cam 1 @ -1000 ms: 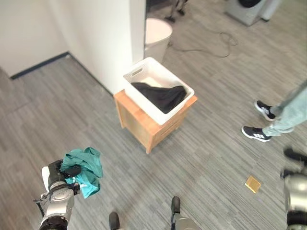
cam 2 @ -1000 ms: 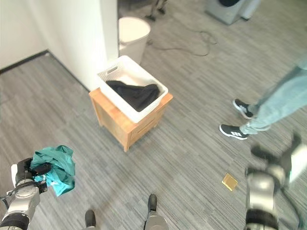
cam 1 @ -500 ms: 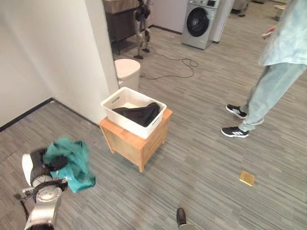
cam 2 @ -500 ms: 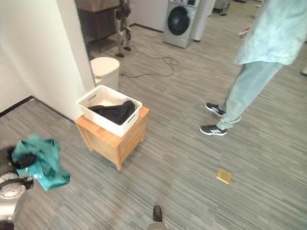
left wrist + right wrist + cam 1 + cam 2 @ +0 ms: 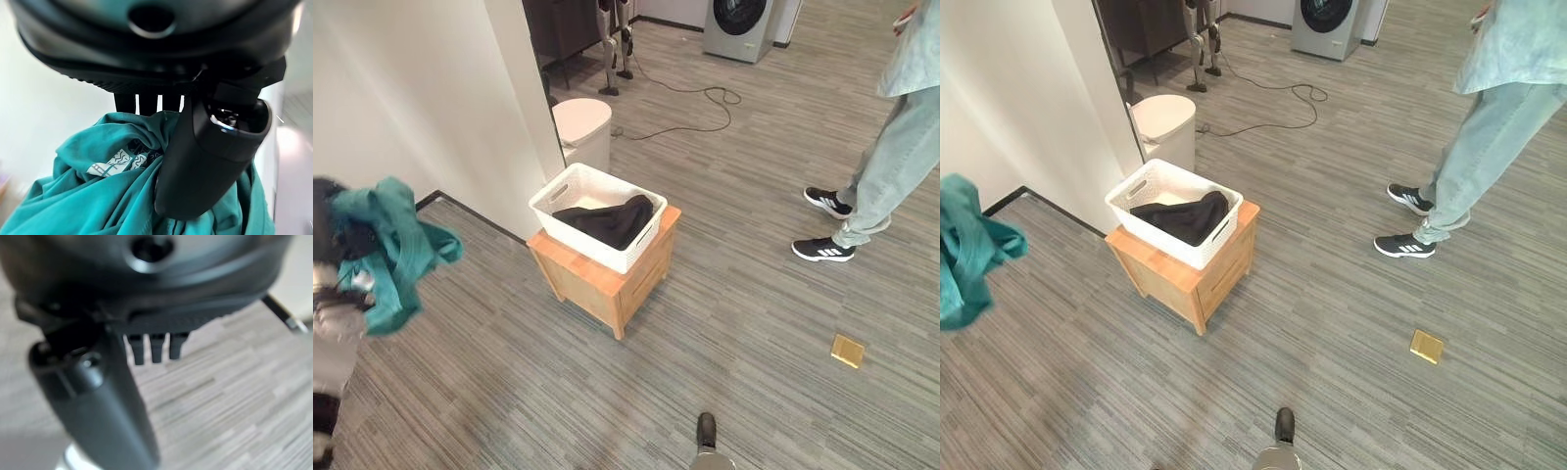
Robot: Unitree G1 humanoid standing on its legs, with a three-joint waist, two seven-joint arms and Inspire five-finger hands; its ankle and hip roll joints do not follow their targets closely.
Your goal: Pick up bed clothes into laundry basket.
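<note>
1. My left hand [image 5: 335, 257] is raised at about 9 o'clock in the head views, and a bunched teal garment [image 5: 391, 250] hangs from it, clear of the floor
2. In the left wrist view my fingers [image 5: 149, 102] curl down into the teal cloth and the thumb presses across its folds, so the garment is pinched between them
3. The white laundry basket [image 5: 570, 193] sits toward 12 o'clock from the middle of the view, on a small wooden cabinet [image 5: 607, 282] whose top is the surface it rests on; a black garment [image 5: 607, 217] lies inside it, draped up to the rim on the 3 o'clock side
4. The teal garment is well apart from the basket, off at its 9 o'clock
5. My right hand [image 5: 98, 396] shows in its wrist view over grey plank floor [image 5: 1351, 323]; its fingers are wide open with nothing in them
6. A white lidded bin [image 5: 583, 127] stands beyond the basket by the wall, and a person [image 5: 1489, 108] stands at about 2 o'clock
</note>
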